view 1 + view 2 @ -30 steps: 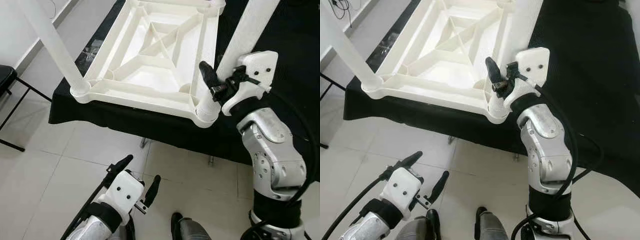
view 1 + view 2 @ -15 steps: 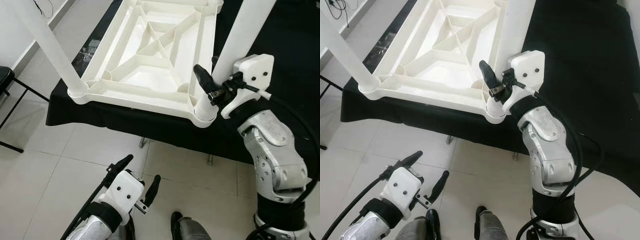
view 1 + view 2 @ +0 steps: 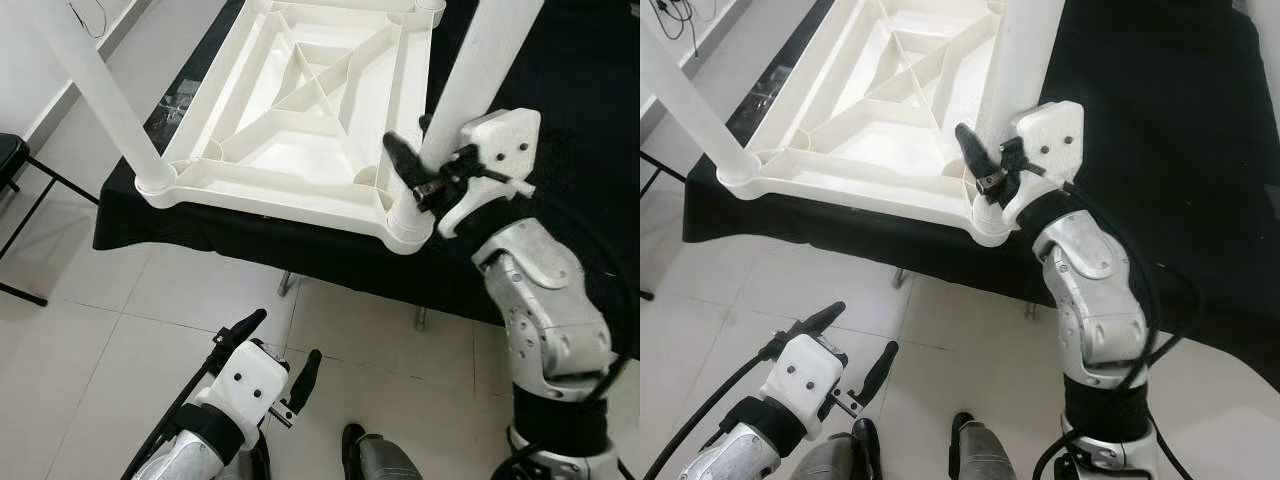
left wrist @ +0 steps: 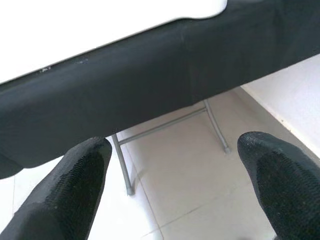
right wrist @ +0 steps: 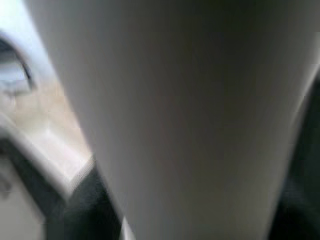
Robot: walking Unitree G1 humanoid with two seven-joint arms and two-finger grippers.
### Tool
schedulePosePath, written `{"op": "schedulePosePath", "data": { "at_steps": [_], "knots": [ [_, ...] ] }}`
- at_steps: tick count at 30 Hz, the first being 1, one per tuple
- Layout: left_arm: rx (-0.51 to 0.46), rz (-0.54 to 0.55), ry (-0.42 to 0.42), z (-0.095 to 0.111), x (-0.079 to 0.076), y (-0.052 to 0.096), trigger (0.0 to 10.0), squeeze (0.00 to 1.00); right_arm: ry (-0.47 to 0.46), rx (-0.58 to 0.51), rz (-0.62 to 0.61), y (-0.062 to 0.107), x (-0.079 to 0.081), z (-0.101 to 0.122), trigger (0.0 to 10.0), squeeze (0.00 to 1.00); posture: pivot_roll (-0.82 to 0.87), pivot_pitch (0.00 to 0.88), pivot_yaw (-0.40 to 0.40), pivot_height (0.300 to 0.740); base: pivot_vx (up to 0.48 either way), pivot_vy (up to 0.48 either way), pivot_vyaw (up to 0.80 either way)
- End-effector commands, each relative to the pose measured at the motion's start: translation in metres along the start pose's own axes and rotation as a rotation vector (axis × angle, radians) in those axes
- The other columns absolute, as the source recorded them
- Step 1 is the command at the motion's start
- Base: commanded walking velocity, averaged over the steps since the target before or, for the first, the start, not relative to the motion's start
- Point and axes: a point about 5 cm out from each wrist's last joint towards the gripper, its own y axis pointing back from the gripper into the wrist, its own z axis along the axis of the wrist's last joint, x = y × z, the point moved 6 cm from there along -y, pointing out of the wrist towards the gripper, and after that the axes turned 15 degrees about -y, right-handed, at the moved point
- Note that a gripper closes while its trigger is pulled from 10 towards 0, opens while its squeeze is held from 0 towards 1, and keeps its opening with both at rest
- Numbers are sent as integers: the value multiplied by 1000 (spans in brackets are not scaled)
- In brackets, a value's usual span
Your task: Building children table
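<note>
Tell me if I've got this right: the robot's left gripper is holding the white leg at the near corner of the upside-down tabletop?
Not quite: the right gripper holds the leg at the tabletop's near corner, as the left eye view shows. The left gripper hangs open over the floor.

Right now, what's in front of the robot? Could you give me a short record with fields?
Surface: black-draped table
Workpiece: white plastic ribbed tabletop, lying upside down
Legs fitted: white plastic tube leg at near left corner; another white tube leg at near right corner
Right hand: around the right leg just above its socket
Left hand: low over the tiled floor, open, holding nothing
</note>
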Motion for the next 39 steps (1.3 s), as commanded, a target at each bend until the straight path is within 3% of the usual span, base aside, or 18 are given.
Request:
{"op": "schedulePosePath", "data": {
  "at_steps": [1,6,7,8,9,13,14,15,32,36,39],
  "knots": [
    [28,-14,8,-7,-6,2,10000,0,-22,40,41,-2,9,-10,10000,1000,39,354,-1,740,0,0,0],
    [27,-13,8,-7,-6,2,10000,0,-23,35,25,-4,6,-7,10000,1000,39,354,-3,740,0,0,0],
    [27,-12,8,-7,-6,2,10000,0,-29,31,23,-5,6,-6,10000,816,39,353,-4,740,0,0,0],
    [27,-12,8,-7,-6,2,10000,0,-33,29,23,-5,6,-5,10000,216,39,353,-4,740,0,0,0],
    [27,-11,7,-7,-6,2,10000,0,-48,23,21,-6,5,-4,10000,0,39,353,-4,740,0,0,0],
    [27,-10,7,-7,-6,1,10000,0,-66,11,20,-7,4,-2,10000,0,40,352,-4,740,0,0,0],
    [27,-10,7,-7,-6,1,10000,0,-66,6,19,-7,4,0,3765,0,40,352,-4,740,0,0,0],
    [27,-10,7,-7,-6,1,10000,0,-58,9,15,-7,2,1,0,0,40,351,-5,740,0,0,0],
    [26,-6,6,-7,-6,0,10000,0,-23,31,-70,-11,-14,0,0,0,42,345,-10,740,0,0,0],
    [26,-6,10,-7,-6,-1,10000,0,-85,0,-119,-13,-21,3,0,0,42,341,-11,740,0,0,0],
    [29,7,30,-7,2,-5,10000,0,-299,-134,-178,-16,-34,23,0,0,52,313,-12,740,0,0,0]
  ]
}}
